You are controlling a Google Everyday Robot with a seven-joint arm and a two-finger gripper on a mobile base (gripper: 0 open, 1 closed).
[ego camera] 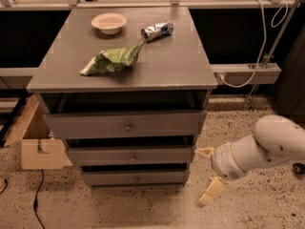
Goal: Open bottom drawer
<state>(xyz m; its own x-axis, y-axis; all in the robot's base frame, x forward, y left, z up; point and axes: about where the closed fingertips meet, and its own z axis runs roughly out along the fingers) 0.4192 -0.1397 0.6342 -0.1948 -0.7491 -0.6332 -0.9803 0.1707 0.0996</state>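
Note:
The bottom drawer [136, 177] is the lowest and narrowest grey front of the cabinet, with a small round knob [137, 179], and it sits pushed in. My gripper [208, 172] hangs to the right of the cabinet, level with the two lower drawers. It is a short way off the bottom drawer's right end and touches nothing. Its two cream fingers are spread apart, one finger [205, 151] above and one finger [212, 191] below. It is open and empty.
The middle drawer [131, 155] and top drawer [126, 125] are above the bottom one. On the cabinet top [176, 66] lie a white bowl [109, 22], a crushed can [157, 31] and a green bag [112, 61]. A cardboard box [38, 144] stands at the left, and a cable [35, 199] lies on the floor.

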